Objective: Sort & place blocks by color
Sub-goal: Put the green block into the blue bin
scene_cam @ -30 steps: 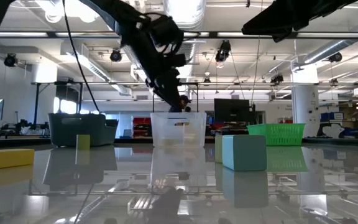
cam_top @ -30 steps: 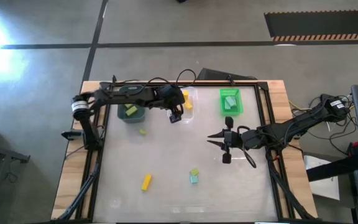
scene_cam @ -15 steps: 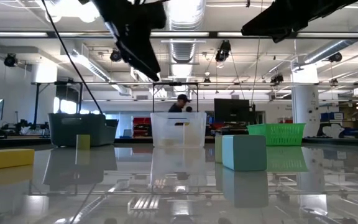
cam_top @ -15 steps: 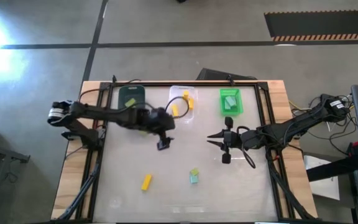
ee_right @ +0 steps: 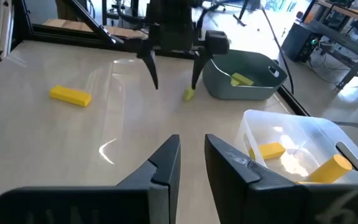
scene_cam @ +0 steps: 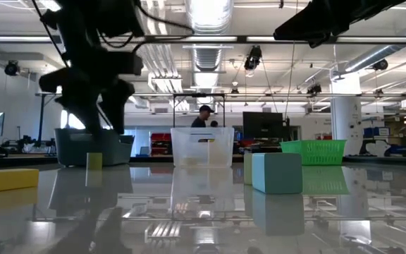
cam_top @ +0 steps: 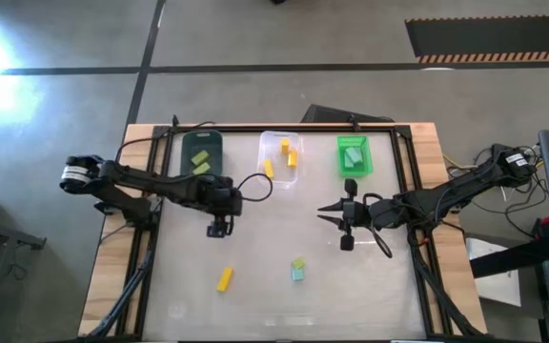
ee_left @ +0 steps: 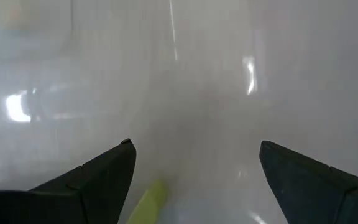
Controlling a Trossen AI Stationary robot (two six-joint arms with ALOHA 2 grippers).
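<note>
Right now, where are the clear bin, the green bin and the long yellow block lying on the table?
clear bin (cam_top: pixel 283 145): high view, its rim.
green bin (cam_top: pixel 354 155): high view, its floor.
long yellow block (cam_top: pixel 224 278): high view, its middle.

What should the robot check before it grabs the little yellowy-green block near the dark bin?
1. Left gripper fingers spread wide: ok.
2. Nothing already held between those fingers: ok.
3. Yellow-green block centred between the fingers: not ok; it lies close to one finger, off to the side.
4. Fingers low enough to close on the block: cannot tell.
5. Dark teal bin has room; it holds two yellow-green blocks: ok.
6. Right gripper out of the way, waiting at mid-table, apart from the left arm: ok.
</note>
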